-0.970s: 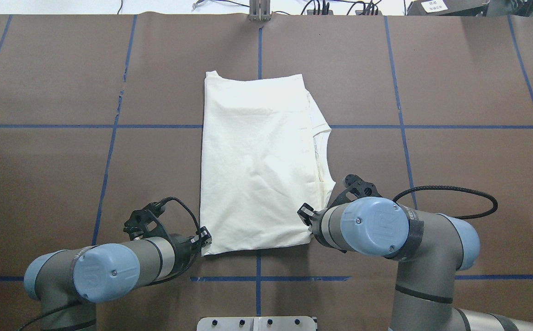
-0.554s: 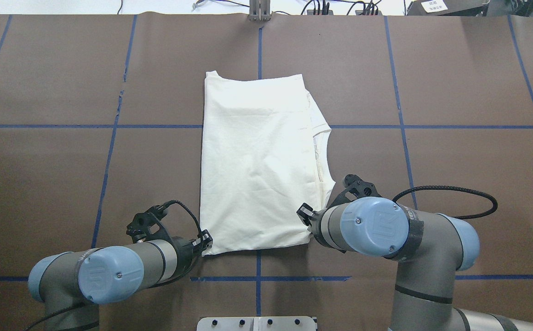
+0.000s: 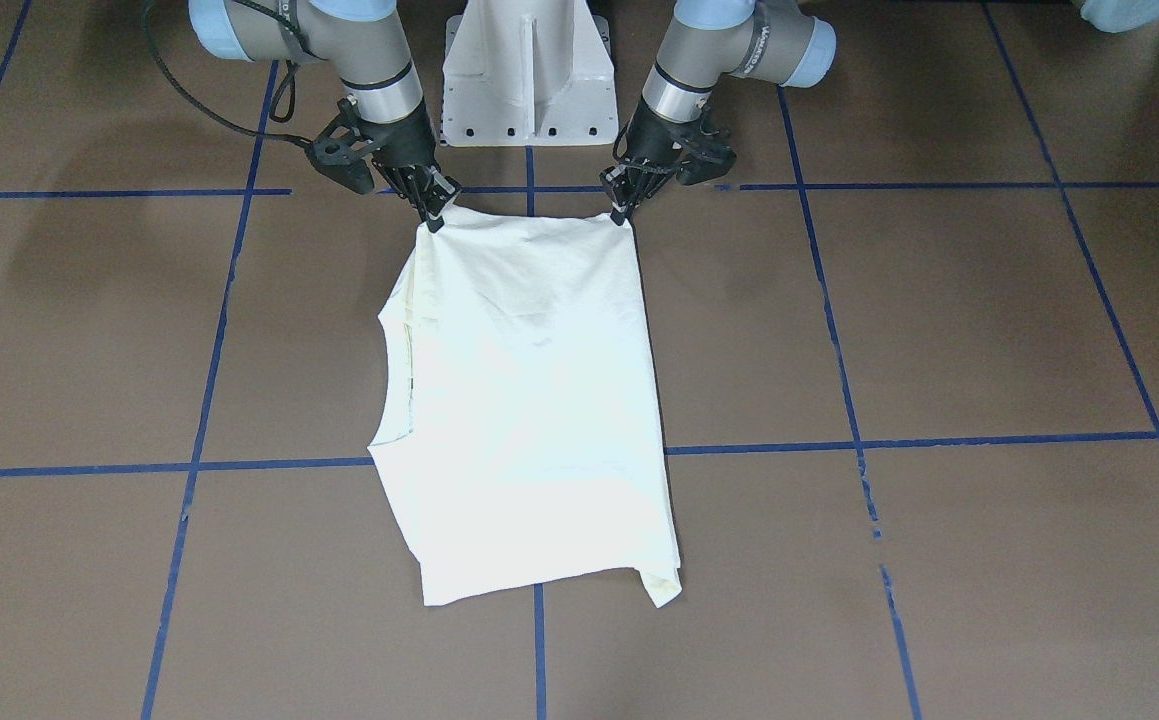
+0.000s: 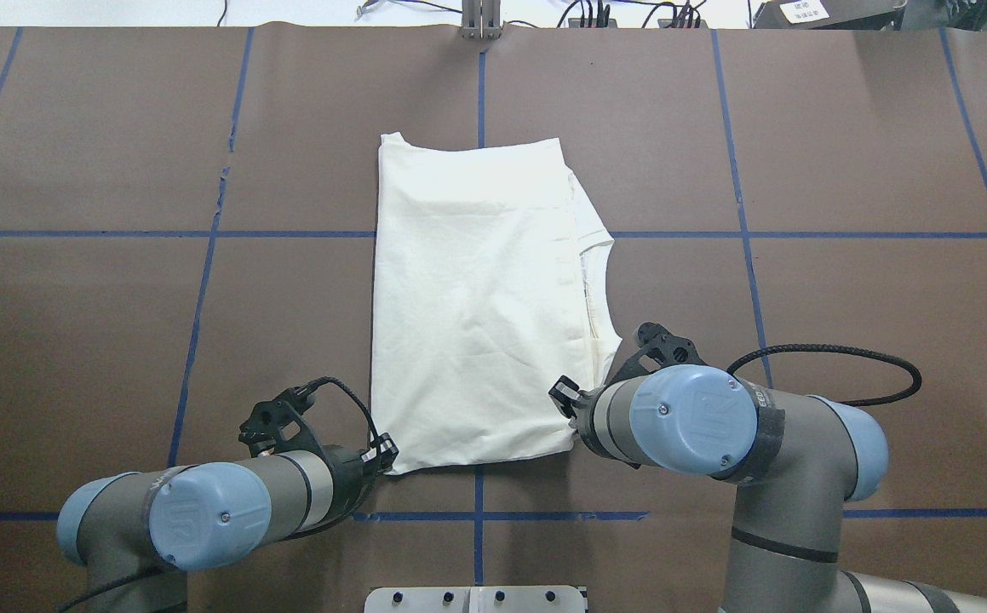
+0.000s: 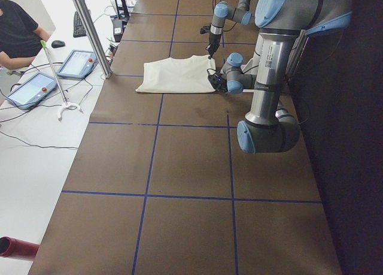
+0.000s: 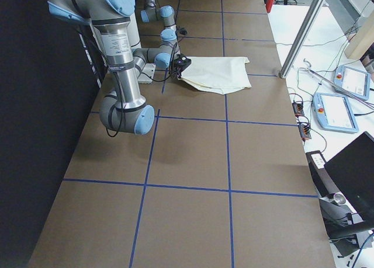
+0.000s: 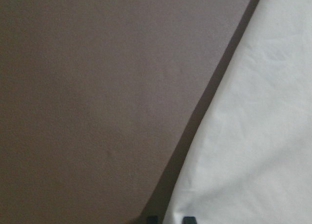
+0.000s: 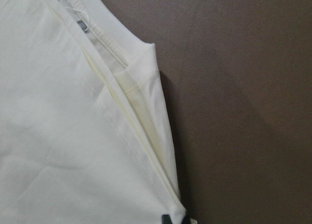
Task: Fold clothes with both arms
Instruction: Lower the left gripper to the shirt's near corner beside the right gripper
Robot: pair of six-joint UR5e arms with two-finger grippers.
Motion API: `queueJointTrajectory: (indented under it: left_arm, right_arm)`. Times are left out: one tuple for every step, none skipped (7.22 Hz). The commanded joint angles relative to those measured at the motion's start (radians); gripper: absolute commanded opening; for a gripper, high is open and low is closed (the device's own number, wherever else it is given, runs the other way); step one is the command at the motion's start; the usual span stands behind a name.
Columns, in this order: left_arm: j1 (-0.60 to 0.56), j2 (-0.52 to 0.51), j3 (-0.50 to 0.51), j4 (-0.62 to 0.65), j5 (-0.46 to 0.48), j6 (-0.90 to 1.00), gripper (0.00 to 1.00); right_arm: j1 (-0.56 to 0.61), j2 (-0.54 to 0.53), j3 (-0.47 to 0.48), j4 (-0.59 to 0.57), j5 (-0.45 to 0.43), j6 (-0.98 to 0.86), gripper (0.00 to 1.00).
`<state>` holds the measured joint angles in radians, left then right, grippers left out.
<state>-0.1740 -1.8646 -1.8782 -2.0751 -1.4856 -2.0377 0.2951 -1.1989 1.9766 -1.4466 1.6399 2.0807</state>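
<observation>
The cream-white shirt lies folded in a tall rectangle on the brown table, plain side up, so the cat print is hidden. Its collar edge faces the robot's right. My left gripper is shut on the shirt's near left corner, seen from the front as a pinched point. My right gripper is shut on the near right corner. The near hem stretches between the two grippers. The left wrist view shows cloth at the fingertips.
The white pedestal base stands just behind the near hem. Blue tape lines cross the brown table cover. Off the far edge are a metal post, tablets and a seated person.
My left arm has drawn back toward the robot and a little to the right, shifting the shirt's near left corner with it. The right arm has not moved.
</observation>
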Motion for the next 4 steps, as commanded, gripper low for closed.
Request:
queueJointTrajectory:
  left_arm:
    - [-0.004,0.014,-0.091,0.007,-0.013,0.002,0.0]
    - [-0.005,0.066,-0.186,0.01,-0.059,-0.001,0.0]
    - [-0.006,0.114,-0.272,0.01,-0.065,-0.012,0.0]
    - [-0.006,0.123,-0.335,0.01,-0.08,-0.054,0.0]
  right_arm:
    - [-0.026,-0.017,0.031,-0.001,0.0,0.007,0.0]
    - [-0.066,-0.072,0.106,-0.001,-0.002,0.027,0.0]
    - [-0.094,-0.117,0.199,-0.001,0.0,0.056,0.0]
    - [-0.109,-0.129,0.262,-0.005,0.0,0.109,0.0]
